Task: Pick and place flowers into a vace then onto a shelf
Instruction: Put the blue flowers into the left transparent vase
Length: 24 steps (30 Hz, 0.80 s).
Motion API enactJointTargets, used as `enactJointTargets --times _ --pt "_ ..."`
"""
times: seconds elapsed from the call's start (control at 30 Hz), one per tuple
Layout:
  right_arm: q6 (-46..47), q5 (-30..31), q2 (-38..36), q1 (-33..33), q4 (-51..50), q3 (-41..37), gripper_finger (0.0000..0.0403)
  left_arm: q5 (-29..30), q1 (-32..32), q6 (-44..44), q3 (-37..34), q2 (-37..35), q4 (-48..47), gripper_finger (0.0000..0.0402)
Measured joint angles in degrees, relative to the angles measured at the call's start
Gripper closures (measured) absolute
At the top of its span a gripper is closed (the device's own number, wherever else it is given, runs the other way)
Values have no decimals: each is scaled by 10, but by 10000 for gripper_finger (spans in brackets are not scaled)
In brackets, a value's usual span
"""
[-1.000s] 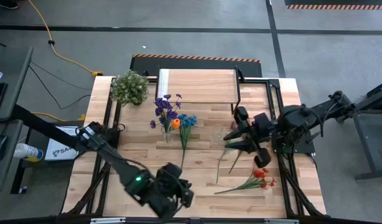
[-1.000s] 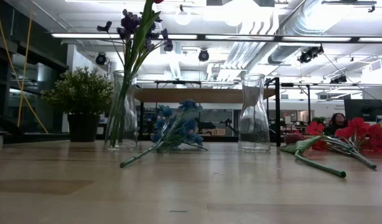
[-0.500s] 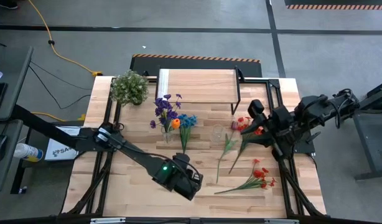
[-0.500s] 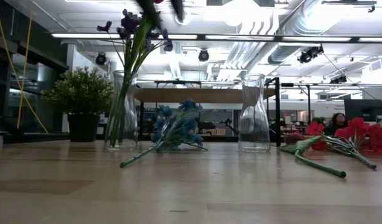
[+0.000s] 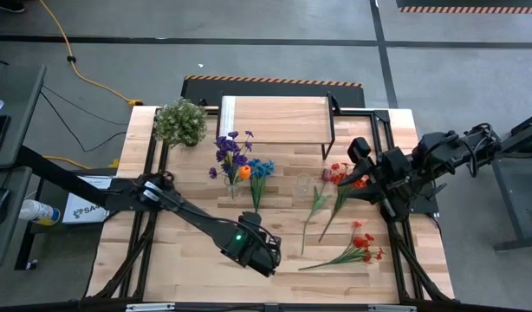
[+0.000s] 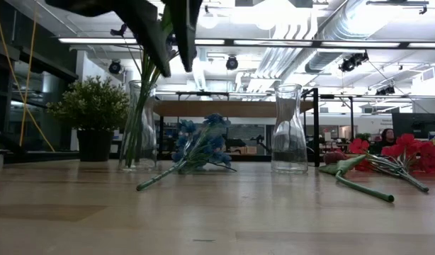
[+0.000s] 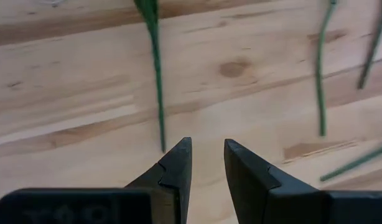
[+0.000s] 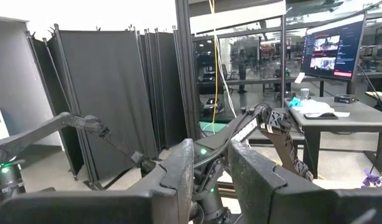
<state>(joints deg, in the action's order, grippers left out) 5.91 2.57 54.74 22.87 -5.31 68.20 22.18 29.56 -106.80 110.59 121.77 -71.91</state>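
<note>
My left pincer (image 7: 208, 144) hangs low over the front of the table, its jaws a narrow slit apart and holding nothing; a green stem (image 7: 156, 74) ends just beside one fingertip. My right pincer (image 8: 211, 149) is raised, likewise barely parted and empty. I count two glass vases: one (image 6: 138, 127) with purple and orange flowers (image 5: 231, 154), one (image 6: 289, 129) empty. A blue flower (image 5: 258, 172) lies beside the first vase, and red flowers (image 5: 363, 247) lie further right. One shelf (image 5: 273, 120) stands behind, bare.
</note>
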Motion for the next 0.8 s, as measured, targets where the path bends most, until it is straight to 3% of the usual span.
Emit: enactJointTargets --times 0.8 --pt "0 0 0 0 -23 0 308 -39 -33 0 -4 64 -8 273"
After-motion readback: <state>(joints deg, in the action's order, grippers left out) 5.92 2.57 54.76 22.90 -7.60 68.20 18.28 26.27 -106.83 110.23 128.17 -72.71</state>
